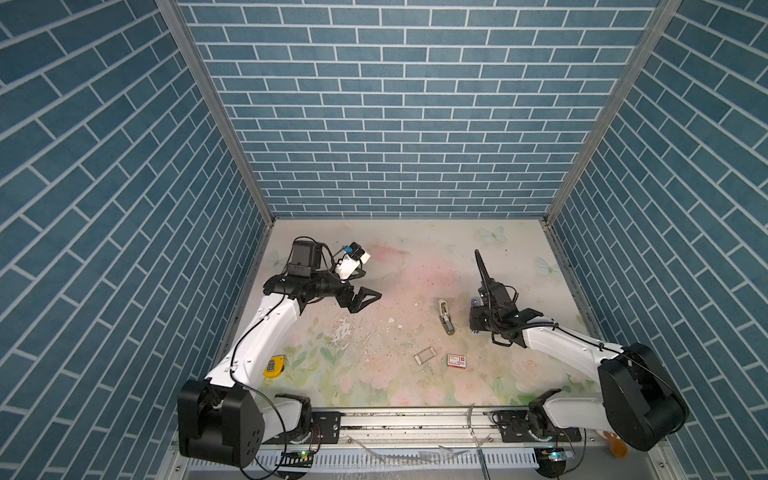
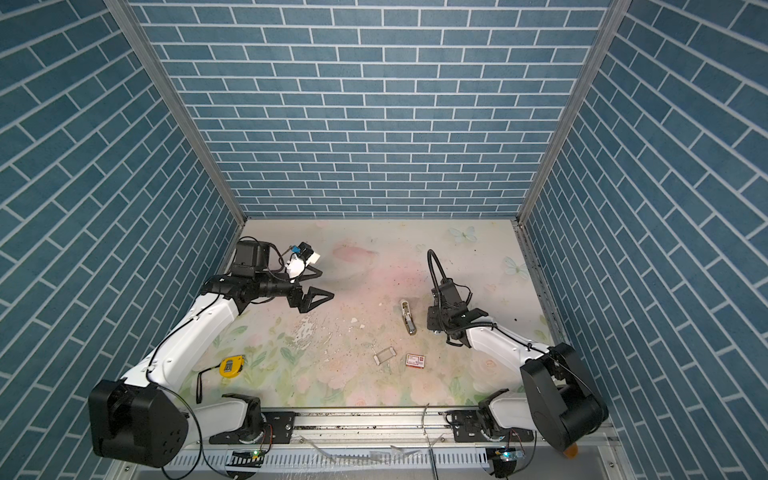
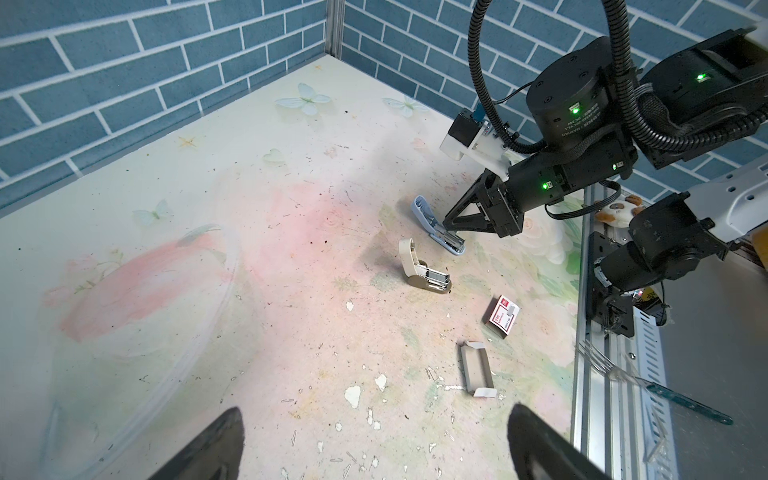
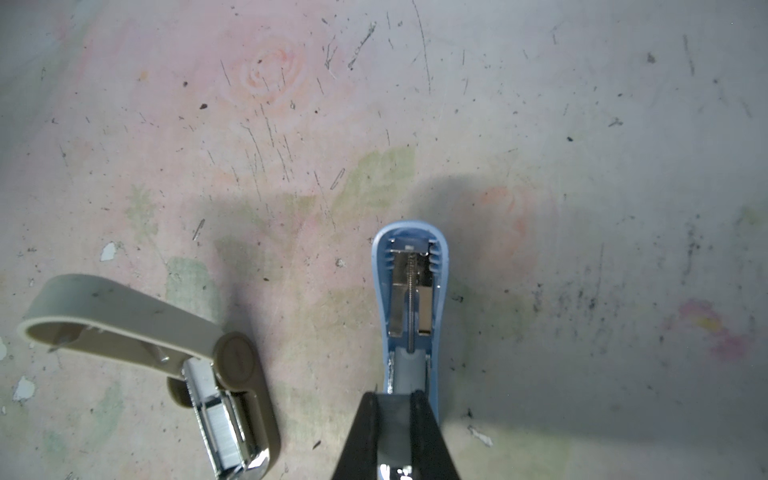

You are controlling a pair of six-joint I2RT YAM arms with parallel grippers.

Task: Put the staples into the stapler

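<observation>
Right wrist view: my right pincer [image 4: 393, 397] is clenched, its tips down on the hinge end of the blue stapler [image 4: 409, 291]; I cannot tell whether a strip is nipped between them.
Blue stapler: it lies right of the middle of the surface [image 1: 415, 257], lid thrown back so the spring and the channel face up. I judge that is why I come at it from above, into the open channel.
Staples: a silvery ribbed block [image 4: 222, 419] sits in the open tray of the beige stapler [image 4: 124, 328], just beside the blue one on the side toward the middle. Thin loose bits lie scattered on the surface, too small to name.
Beige stapler: its lid is tipped up and apart from my tips, so its tray is open to view and to reach.
Left pincer: released, jaws wide, my left pincer [image 1: 372, 286] hangs above the left half of the surface, well apart from both staplers. I judge it waits there to leave the right arm room.
Box: the red-and-white box [image 3: 503, 313] lies toward the front edge, with an empty card tray [image 3: 476, 368] near it.
Tape measure: the yellow tape measure [image 1: 274, 365] sits by the front left corner, out of the way.
Step in hand: seating or pressing at the blue channel, as I read it; the lid is not yet shut.
Risk: a skewed push could jam the strip or slide the stapler.
</observation>
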